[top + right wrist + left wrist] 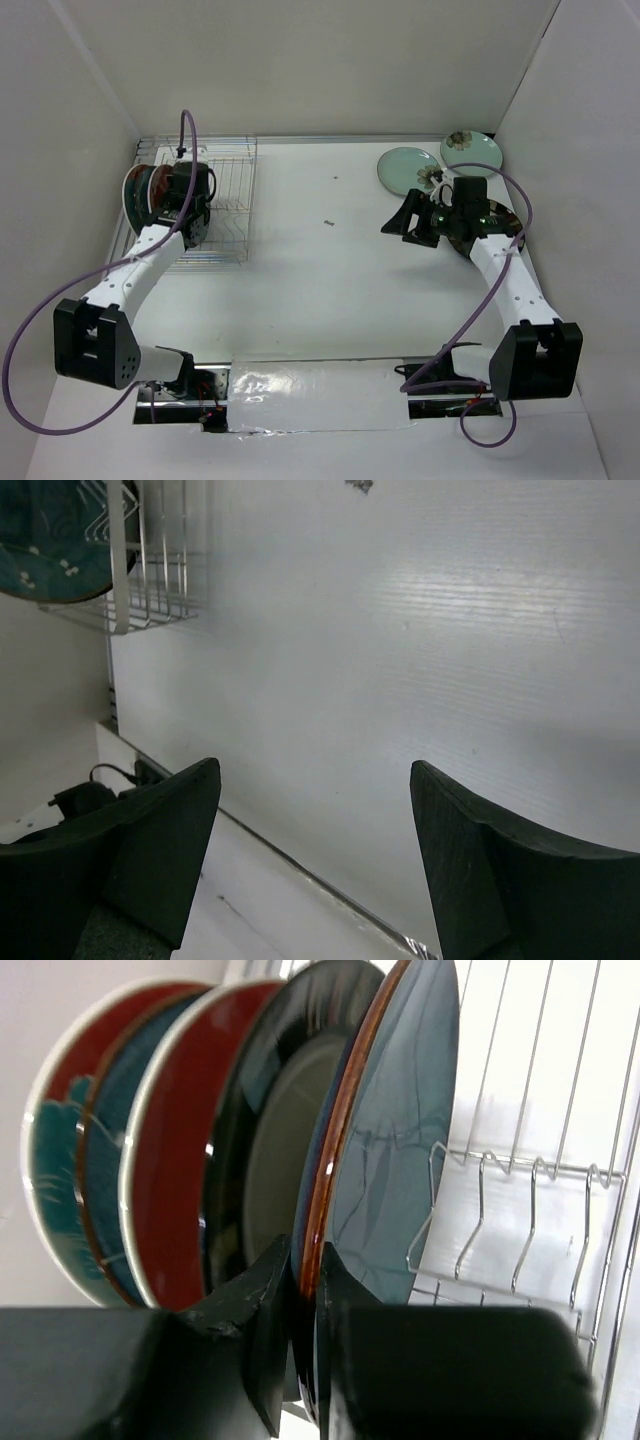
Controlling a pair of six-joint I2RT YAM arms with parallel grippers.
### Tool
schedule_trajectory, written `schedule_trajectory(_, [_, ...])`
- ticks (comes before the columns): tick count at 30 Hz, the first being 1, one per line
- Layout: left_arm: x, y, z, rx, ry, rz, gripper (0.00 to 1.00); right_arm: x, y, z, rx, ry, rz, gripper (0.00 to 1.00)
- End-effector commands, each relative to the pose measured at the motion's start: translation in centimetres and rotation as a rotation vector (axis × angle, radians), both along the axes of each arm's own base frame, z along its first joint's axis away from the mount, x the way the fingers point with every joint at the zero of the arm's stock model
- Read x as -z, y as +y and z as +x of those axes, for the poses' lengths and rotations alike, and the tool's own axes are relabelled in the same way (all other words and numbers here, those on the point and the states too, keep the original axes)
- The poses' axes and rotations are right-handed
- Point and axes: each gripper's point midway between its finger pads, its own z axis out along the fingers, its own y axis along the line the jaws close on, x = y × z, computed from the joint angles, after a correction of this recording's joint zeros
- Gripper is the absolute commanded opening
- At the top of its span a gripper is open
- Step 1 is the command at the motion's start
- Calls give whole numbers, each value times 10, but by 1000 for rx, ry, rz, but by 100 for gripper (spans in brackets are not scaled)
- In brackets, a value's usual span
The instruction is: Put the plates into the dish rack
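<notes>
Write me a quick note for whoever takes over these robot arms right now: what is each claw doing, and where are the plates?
Left gripper: shut on the rim of a dark teal plate that stands in the rack.
Right gripper: open, empty, above the table.
Done: four other plates stand beside it in the rack.
To load: two mint plates at the far right, plus a dark one partly hidden under the right arm.

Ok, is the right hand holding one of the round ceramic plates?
No, the right hand is open, its black fingers wide apart with only the white tabletop showing between them.
</notes>
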Motion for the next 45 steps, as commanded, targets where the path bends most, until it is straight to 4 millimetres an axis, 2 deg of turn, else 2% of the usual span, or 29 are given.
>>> schedule_trajectory(1, [-38, 1, 17, -46, -179, -63, 26, -2, -9, 21, 72, -56, -38, 83])
schedule_trajectory(5, [-39, -5, 18, -32, -177, -103, 40, 14, -13, 30, 140, -2, -35, 82])
schedule_trajectory(7, [-41, -9, 20, -12, -180, -125, 45, 15, -20, 38, 190, 1, -36, 82])
schedule_trajectory(8, [-39, -10, 19, -17, -173, -133, 51, 16, -25, 40, 215, 5, -39, 82])
schedule_trajectory(10, [-47, -16, 22, 2, -188, -168, 56, 26, -32, 42, 260, 25, -71, 82])
schedule_trajectory(12, [-49, -24, 20, 24, -173, -192, 63, 26, -49, 49, 327, 30, -112, 82])
schedule_trajectory(14, [-67, -44, 21, 89, -198, -230, 69, 23, -76, 56, 436, 26, -200, 82])
schedule_trajectory(16, [-77, -72, 16, 163, -193, -273, 77, 24, -106, 63, 550, 23, -280, 82])
schedule_trajectory(17, [-88, -86, 17, 210, -205, -307, 81, 25, -113, 64, 578, 33, -310, 82])
schedule_trajectory(18, [-93, -99, 15, 235, -206, -351, 82, 19, -126, 70, 625, 18, -334, 82])
schedule_trajectory(20, [-97, -131, 11, 323, -184, -417, 85, 30, -150, 73, 709, 61, -427, 82])
schedule_trajectory(21, [-92, -149, 4, 377, -146, -478, 86, 29, -164, 75, 750, 73, -448, 82])
schedule_trajectory(22, [-92, -164, 3, 419, -132, -510, 86, 43, -168, 76, 755, 109, -472, 82])
schedule_trajectory(23, [-84, -186, -3, 472, -92, -536, 86, 45, -179, 78, 788, 118, -495, 81])
schedule_trajectory(25, [-76, -215, -14, 541, -43, -604, 87, 52, -190, 82, 827, 140, -510, 81])
schedule_trajectory(26, [-62, -234, -23, 580, 1, -623, 87, 60, -198, 83, 851, 170, -515, 79])
schedule_trajectory(28, [-58, -257, -34, 645, 26, -682, 87, 63, -214, 90, 897, 168, -539, 75])
schedule_trajectory(29, [-50, -271, -41, 674, 57, -695, 87, 71, -224, 93, 923, 186, -567, 73])
schedule_trajectory(30, [-41, -279, -49, 698, 88, -711, 87, 71, -228, 100, 935, 173, -573, 70])
schedule_trajectory(31, [-34, -286, -52, 708, 108, -724, 87, 71, -241, 102, 971, 171, -578, 66])
schedule_trajectory(32, [-26, -292, -54, 721, 129, -724, 87, 84, -247, 103, 975, 202, -585, 63])
schedule_trajectory(34, [-13, -302, -65, 743, 175, -730, 87, 82, -258, 113, 997, 195, -573, 55])
schedule_trajectory(35, [-15, -305, -65, 754, 172, -737, 87, 88, -262, 111, 1003, 213, -576, 53])
schedule_trajectory(36, [-11, -308, -68, 757, 180, -745, 87, 99, -265, 111, 997, 231, -601, 50])
schedule_trajectory(38, [0, -314, -77, 779, 212, -764, 87, 106, -272, 114, 999, 247, -618, 46])
schedule_trajectory(39, [3, -315, -77, 774, 213, -772, 87, 122, -272, 113, 986, 285, -628, 44])
schedule_trajectory(43, [19, -323, -84, 793, 275, -811, 87, 152, -263, 106, 931, 373, -615, 32])
schedule_trajectory(44, [17, -325, -83, 798, 264, -814, 87, 152, -261, 107, 924, 374, -605, 30])
schedule_trajectory(45, [25, -325, -85, 790, 287, -821, 87, 163, -259, 100, 907, 401, -617, 28])
